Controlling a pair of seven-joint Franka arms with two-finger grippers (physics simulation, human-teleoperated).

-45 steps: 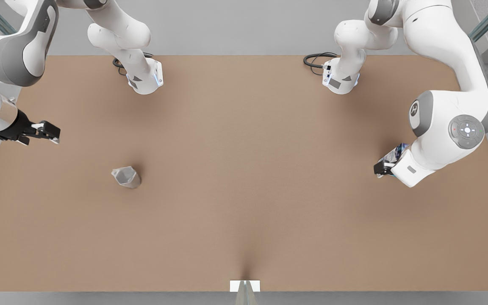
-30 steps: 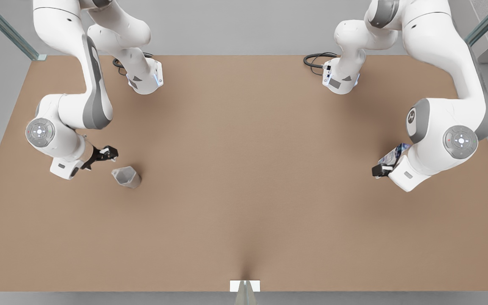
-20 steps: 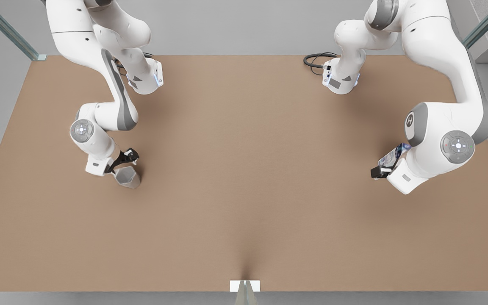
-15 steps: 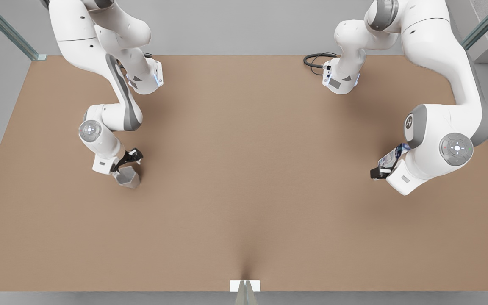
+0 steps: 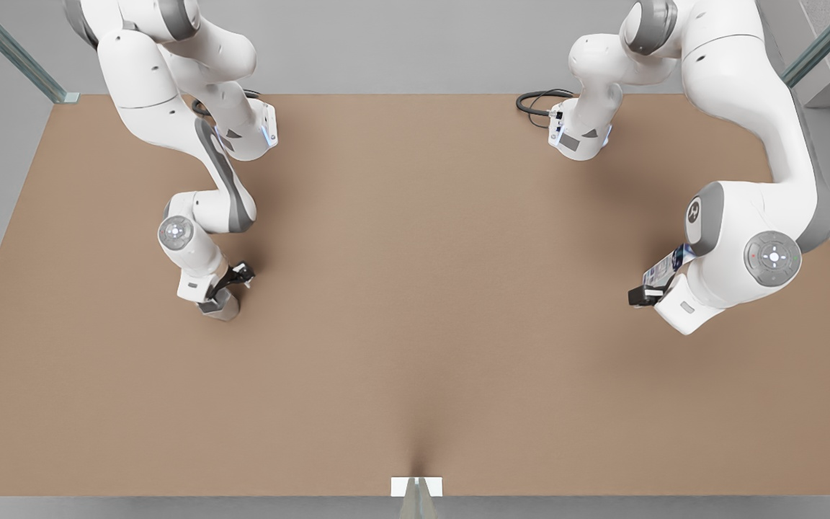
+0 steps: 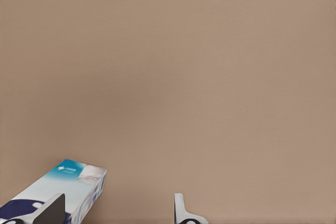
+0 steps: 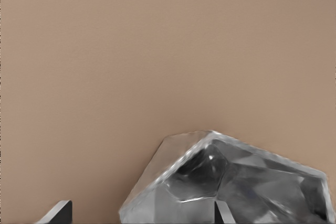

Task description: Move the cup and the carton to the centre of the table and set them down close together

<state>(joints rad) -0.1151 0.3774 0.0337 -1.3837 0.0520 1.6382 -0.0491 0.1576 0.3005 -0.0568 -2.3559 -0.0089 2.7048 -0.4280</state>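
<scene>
Silvery-grey faceted cup (image 5: 220, 308) standing toward front view's left, right gripper (image 5: 231, 282) poised over it, fingers (image 7: 59, 212) spread, gripping nothing. Risk: one finger inside rim, tipping likely. White-and-blue rectangular carton (image 5: 665, 267) at far right, beside open, empty left gripper (image 6: 115, 211). Matte light-brown table (image 5: 415, 288); grey surround.

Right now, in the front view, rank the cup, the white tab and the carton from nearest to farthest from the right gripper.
1. The cup, directly under the right gripper, on the front view's left.
2. The white tab, at the near table edge.
3. The carton, far right.
</scene>
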